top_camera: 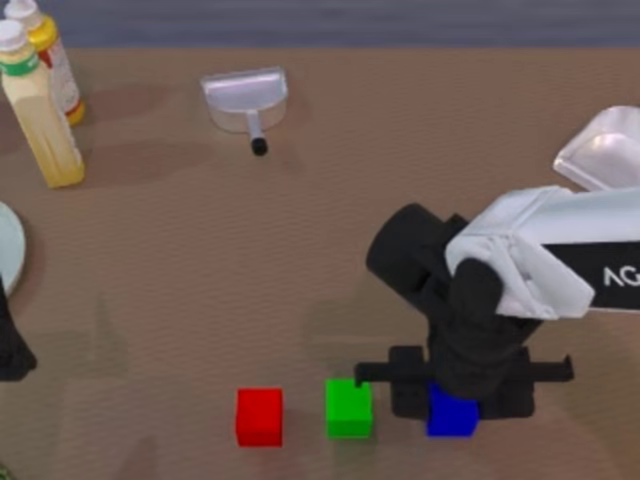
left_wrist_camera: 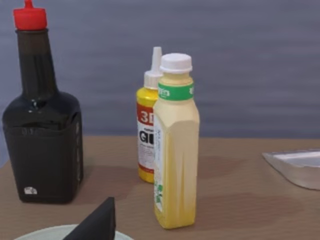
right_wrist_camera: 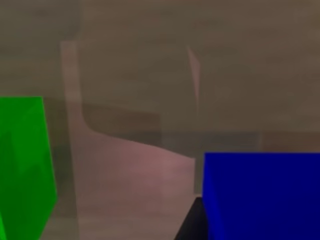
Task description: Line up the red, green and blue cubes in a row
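Three cubes lie in a row near the table's front edge: the red cube [top_camera: 259, 416], the green cube [top_camera: 349, 408] and the blue cube [top_camera: 452, 418]. My right gripper [top_camera: 455, 395] is down over the blue cube and shut on it, its black body covering the cube's far part. The right wrist view shows the blue cube [right_wrist_camera: 260, 195] with one dark finger [right_wrist_camera: 192, 227] against its side, and the green cube [right_wrist_camera: 22, 165] a gap away. My left gripper [top_camera: 8, 355] is parked open at the table's left edge; one finger [left_wrist_camera: 97, 225] shows.
A pale yellow sauce bottle [top_camera: 42, 110] and a glue bottle [top_camera: 50, 50] stand at the back left. A dark bottle with a red cap [left_wrist_camera: 42, 130] shows only in the left wrist view. A grey dustpan [top_camera: 245, 98] lies at the back centre, a plate [top_camera: 8, 245] at the left edge.
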You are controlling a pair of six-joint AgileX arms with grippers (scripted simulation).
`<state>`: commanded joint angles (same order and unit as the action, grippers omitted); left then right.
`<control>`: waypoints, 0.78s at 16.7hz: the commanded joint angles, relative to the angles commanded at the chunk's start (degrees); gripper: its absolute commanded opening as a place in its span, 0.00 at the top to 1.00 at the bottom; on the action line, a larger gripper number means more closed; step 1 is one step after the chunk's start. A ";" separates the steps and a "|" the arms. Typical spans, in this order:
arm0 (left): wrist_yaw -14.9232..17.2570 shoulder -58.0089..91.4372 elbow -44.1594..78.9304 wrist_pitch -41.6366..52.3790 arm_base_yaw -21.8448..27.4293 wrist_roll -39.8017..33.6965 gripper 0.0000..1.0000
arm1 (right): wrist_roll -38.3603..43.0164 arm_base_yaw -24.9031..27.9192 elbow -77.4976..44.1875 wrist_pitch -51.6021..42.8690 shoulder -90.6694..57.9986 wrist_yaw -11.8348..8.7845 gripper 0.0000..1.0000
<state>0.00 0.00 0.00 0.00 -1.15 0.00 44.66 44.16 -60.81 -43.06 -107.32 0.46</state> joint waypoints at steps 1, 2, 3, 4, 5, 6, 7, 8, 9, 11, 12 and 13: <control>0.00 0.00 0.00 0.00 0.00 0.00 0.00 | 0.00 0.00 0.00 0.00 0.00 0.00 1.00; 0.00 0.00 0.00 0.00 0.00 0.00 0.00 | 0.00 0.00 0.00 0.00 0.00 0.00 0.92; 0.00 0.00 0.00 0.00 0.00 0.00 0.00 | 0.00 0.00 0.00 0.00 0.00 0.00 0.85; 0.00 0.00 0.00 0.00 0.00 0.00 0.00 | 0.00 0.00 0.00 0.00 0.00 0.00 0.77; 0.00 0.00 0.00 0.00 0.00 0.00 0.00 | 0.00 0.00 0.00 0.00 0.00 0.00 0.70; 0.00 0.00 0.00 0.00 0.00 0.00 0.00 | 0.00 0.00 0.00 0.00 0.00 0.00 0.62; 0.00 0.00 0.00 0.00 0.00 0.00 0.00 | 0.00 0.00 0.00 0.00 0.00 0.00 0.55; 0.00 0.00 0.00 0.00 0.00 0.00 0.00 | 0.00 0.00 0.00 0.00 0.00 0.00 0.47; 0.00 0.00 0.00 0.00 0.00 0.00 0.00 | 0.00 0.00 0.00 0.00 0.00 0.00 0.40; 0.00 0.00 0.00 0.00 0.00 0.00 0.00 | 0.00 0.00 0.00 0.00 0.00 0.00 0.25; 0.00 0.00 0.00 0.00 0.00 0.00 0.00 | 0.00 0.00 0.00 0.00 0.00 0.00 0.17; 0.00 0.00 0.00 0.00 0.00 0.00 0.00 | 0.00 0.00 0.00 0.00 0.00 0.00 0.10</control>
<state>0.00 0.00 0.00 0.00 -1.15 0.00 44.66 44.16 -60.81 -43.06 -107.32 0.46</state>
